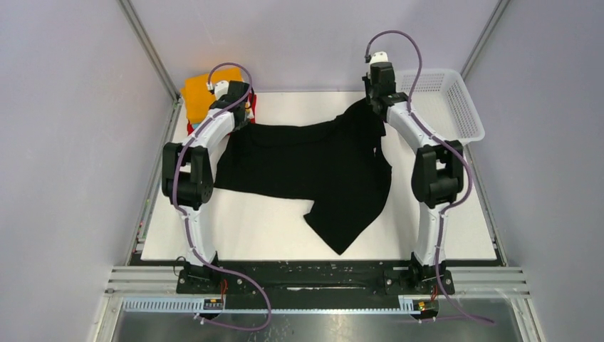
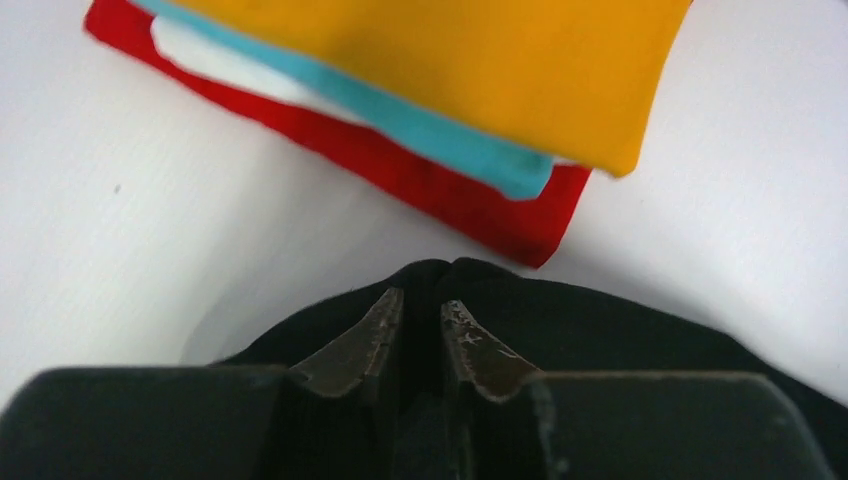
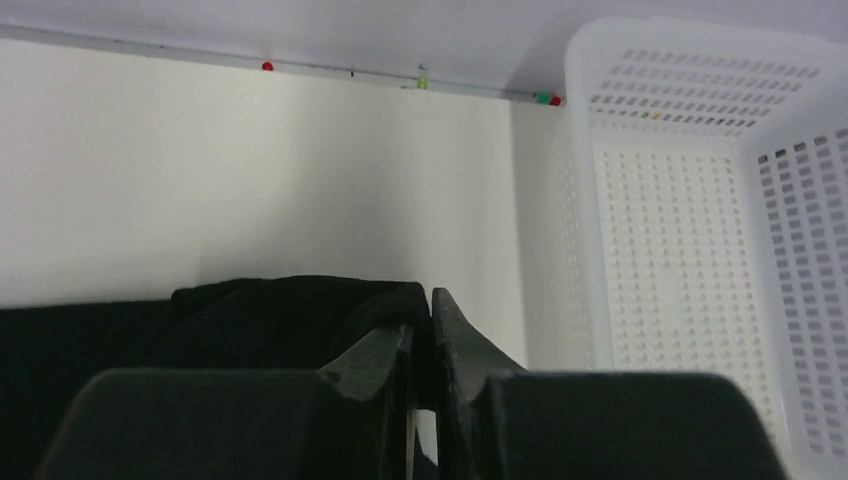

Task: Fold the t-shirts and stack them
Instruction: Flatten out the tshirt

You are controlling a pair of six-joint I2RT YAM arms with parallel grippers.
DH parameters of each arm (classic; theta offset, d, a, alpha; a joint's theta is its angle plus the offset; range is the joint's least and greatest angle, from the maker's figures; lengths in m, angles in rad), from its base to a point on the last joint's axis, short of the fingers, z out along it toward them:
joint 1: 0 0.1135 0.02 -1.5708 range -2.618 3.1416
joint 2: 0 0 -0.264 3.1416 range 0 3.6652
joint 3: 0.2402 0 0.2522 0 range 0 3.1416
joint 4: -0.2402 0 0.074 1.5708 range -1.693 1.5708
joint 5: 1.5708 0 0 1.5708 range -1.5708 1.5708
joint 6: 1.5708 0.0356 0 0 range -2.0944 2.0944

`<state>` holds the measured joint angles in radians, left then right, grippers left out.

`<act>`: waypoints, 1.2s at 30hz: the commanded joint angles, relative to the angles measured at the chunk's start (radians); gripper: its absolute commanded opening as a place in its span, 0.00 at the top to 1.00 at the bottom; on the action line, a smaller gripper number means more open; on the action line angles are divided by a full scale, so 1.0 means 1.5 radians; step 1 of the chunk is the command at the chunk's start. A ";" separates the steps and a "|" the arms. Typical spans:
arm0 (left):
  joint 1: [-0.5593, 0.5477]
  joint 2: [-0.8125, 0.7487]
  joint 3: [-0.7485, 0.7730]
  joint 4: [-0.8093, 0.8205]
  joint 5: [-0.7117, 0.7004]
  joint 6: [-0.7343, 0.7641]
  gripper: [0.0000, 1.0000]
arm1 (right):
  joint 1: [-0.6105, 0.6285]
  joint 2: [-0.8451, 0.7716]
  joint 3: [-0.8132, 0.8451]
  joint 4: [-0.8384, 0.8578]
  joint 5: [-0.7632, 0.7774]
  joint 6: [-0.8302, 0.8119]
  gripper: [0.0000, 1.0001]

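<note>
We see left tool [image 2: 422,300] and right tool [image 3: 422,305] narrow, each pinching black shirt [image 1: 313,164] edge; shirt spread mid-desk [image 1: 249,231]. Folded stack [image 2: 450,70], orange on top, just beyond left tool. Basket [image 3: 680,250] beside right tool.

Shirt stack [image 1: 199,89] part-hidden by L arm [image 1: 214,128]; basket [image 3: 680,300] cropped.
</note>
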<state>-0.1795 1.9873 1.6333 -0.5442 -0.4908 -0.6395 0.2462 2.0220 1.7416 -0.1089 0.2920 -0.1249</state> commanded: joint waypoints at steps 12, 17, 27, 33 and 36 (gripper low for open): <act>0.046 -0.132 -0.037 -0.071 0.000 -0.051 0.01 | 0.012 -0.027 0.193 -0.370 0.006 0.152 0.01; 0.046 -0.302 -0.313 0.070 0.171 -0.075 0.01 | 0.103 -0.291 -0.242 -0.247 -0.074 0.238 0.00; -0.047 -0.284 -0.413 0.119 0.294 -0.055 0.01 | 0.316 -0.370 -0.581 -0.082 -0.261 0.426 0.00; -0.067 -0.247 -0.407 0.118 0.277 -0.054 0.01 | 0.306 -0.341 -0.624 -0.096 -0.202 0.434 0.00; -0.068 -0.218 -0.392 0.091 0.246 -0.053 0.01 | 0.260 -0.346 -0.669 -0.096 -0.212 0.455 0.01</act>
<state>-0.2749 1.6176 1.0145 -0.4118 -0.0650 -0.7303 0.7063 1.5097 0.8040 -0.2741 -0.0441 0.4980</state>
